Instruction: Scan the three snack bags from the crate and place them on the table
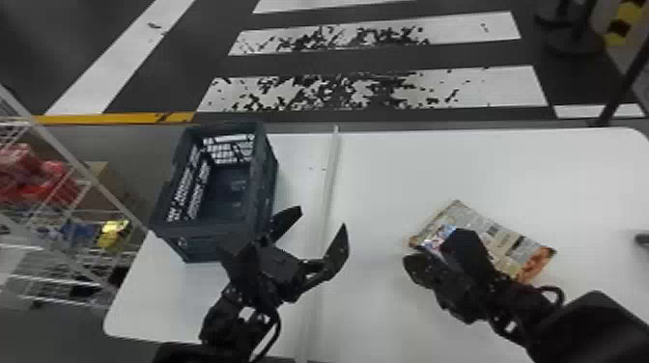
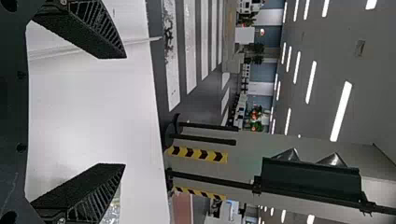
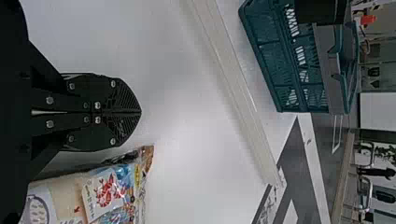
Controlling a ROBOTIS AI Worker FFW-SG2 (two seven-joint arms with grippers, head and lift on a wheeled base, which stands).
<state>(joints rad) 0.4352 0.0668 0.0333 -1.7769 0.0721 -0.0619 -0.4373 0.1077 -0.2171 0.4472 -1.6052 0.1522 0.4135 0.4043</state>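
Blue-grey crate: at your left, this stood on the table, its open top facing up; no snack bag could be made out in the visible part of its interior.
Left gripper: its fingers were spread wide beside the crate's near right corner, with nothing between them.
Pale strip: it crossed the table beneath your left gripper's fingers.
Right gripper: its fingers were pressed together with nothing in them, just beside the snack bag in the wrist view; whether it touched the bag could not be told.
Snack bag, position: it lay flat on the table, right of the strip, partly covered by the right gripper in the head view. Whether another lay beneath it could not be told.
Snack bag, step: you were probably between holds, at the scanning or setting-down end of the work. If this bag was unscanned, the next move called for parting the right fingers and gripping an edge; if scanned, for lifting clear without dragging it.
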